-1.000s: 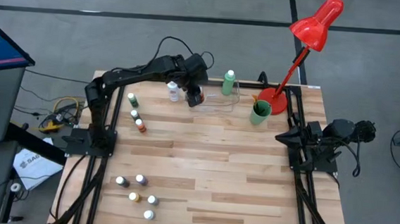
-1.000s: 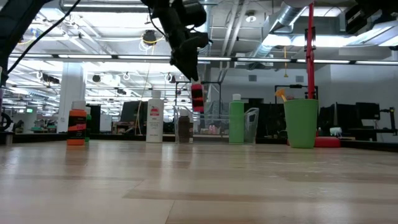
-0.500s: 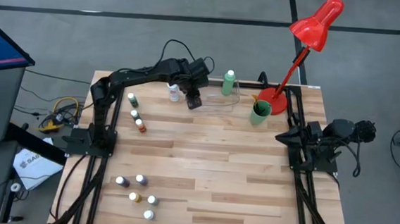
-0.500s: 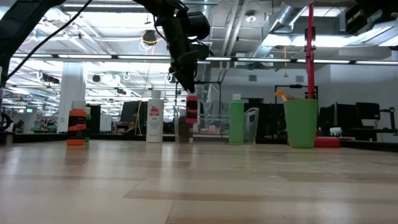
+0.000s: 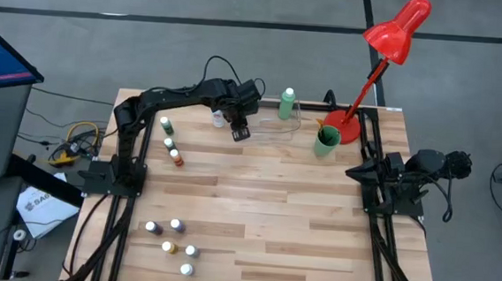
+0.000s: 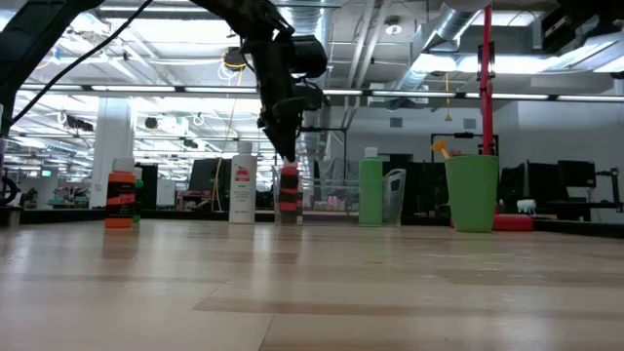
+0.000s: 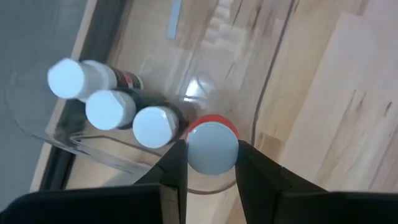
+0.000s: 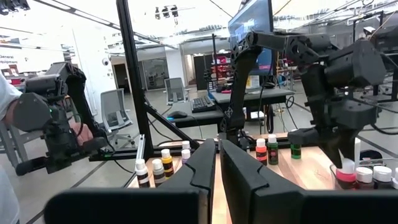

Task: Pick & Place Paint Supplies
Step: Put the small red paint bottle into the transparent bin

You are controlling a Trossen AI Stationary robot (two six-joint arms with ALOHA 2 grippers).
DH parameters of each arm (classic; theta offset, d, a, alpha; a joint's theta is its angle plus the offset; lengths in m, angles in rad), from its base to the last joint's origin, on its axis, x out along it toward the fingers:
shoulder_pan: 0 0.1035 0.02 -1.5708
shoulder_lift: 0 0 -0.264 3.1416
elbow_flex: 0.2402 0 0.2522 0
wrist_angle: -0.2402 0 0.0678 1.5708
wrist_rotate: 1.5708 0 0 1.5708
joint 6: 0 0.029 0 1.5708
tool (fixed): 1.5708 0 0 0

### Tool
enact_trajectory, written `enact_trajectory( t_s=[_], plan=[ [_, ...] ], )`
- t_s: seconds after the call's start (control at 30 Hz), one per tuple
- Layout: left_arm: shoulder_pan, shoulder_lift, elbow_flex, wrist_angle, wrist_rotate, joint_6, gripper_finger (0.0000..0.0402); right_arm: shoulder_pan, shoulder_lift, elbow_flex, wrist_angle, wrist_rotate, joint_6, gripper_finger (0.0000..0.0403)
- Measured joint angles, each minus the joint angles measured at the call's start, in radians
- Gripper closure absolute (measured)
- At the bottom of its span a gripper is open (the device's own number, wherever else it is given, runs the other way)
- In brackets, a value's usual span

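My left gripper (image 7: 212, 163) is shut on a small red bottle with a white cap (image 6: 289, 191), at the far middle of the table (image 5: 241, 132). Below and beside it is the clear tray (image 7: 93, 152), in which three white-capped bottles (image 7: 110, 109) stand on their bases. A tall white bottle (image 5: 218, 116) and a tall green bottle (image 5: 286, 104) stand by the tray. More small bottles stand at the far left (image 5: 169, 142) and near left (image 5: 175, 241). My right gripper (image 8: 217, 163) is shut and has nothing in it, folded back at the right edge (image 5: 381, 174). My left gripper pinches the red bottle's white cap (image 7: 212, 146) between its two fingers (image 7: 176, 163), one on each side. The fingers come steeply from above. The bottle hangs upright below them, its base (image 6: 289, 208) low at the tray; whether it touches, I cannot tell.
A green cup (image 5: 325, 142) and a red desk lamp (image 5: 351, 125) stand at the far right, just past the tray. The middle and near right of the wooden table (image 5: 289, 223) are bare boards.
My left gripper has sunk with the red bottle, tipping more steeply downward and drifting slightly toward the near edge. The bottle, high above the tray a second ago, now hangs upright down at the level of the bottles in the tray.
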Motion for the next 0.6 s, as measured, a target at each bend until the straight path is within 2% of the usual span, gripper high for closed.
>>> enact_trajectory(
  t_s=[0.6],
  plan=[
    [0.0, 0.0, -0.062, 0.085, 0.002, -0.004, 0.0316, 0.0, 0.0, 0.0, 0.0, 0.0, 0.0, 0.0381]
  ],
)
